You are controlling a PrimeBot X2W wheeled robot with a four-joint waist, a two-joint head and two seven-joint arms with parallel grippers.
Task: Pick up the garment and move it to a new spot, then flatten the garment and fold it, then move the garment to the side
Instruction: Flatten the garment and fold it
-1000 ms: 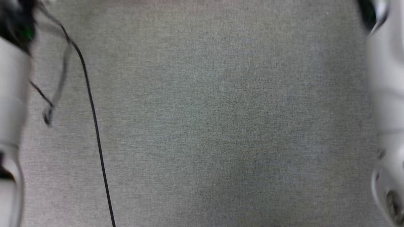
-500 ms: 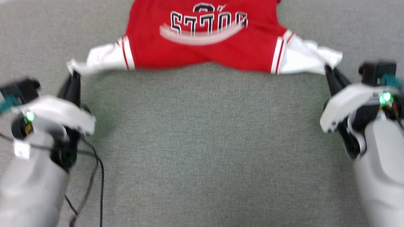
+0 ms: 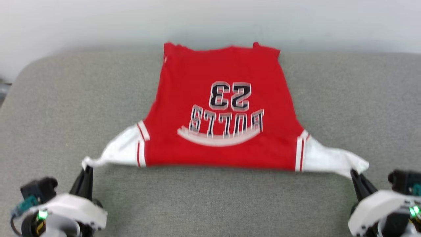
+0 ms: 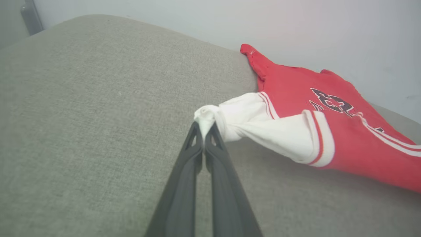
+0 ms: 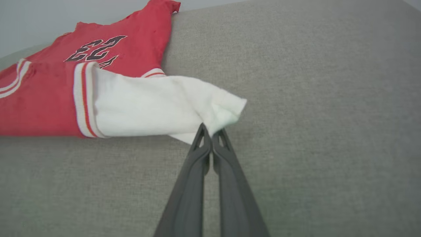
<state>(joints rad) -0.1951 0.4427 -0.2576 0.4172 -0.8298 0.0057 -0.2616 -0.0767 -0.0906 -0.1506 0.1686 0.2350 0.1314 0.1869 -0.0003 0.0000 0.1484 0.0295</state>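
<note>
The shirt (image 3: 223, 98) is spread print-up on the grey counter (image 3: 65, 98). Its hem is at the far edge by the pale wall (image 3: 210, 19), and "BULLS 23" reads upside down in the head view. Down at lower left, the left pincer (image 3: 88, 171) is clamped on the tip of the white left sleeve (image 3: 115, 153). The wrist view shows the cloth bunched into a little knot right between the closed fingers. Across the way, the right pincer (image 3: 354, 174) has its fingers closed on the corner of the right sleeve (image 3: 332, 158). Both sleeves are drawn out sideways and toward the robot, with their tips lifted a touch off the counter. The near edge of the red body runs in a nearly straight line between them. The far part of the body lies on the counter and the near part is held up off it, with a few wrinkles at the hem.
</note>
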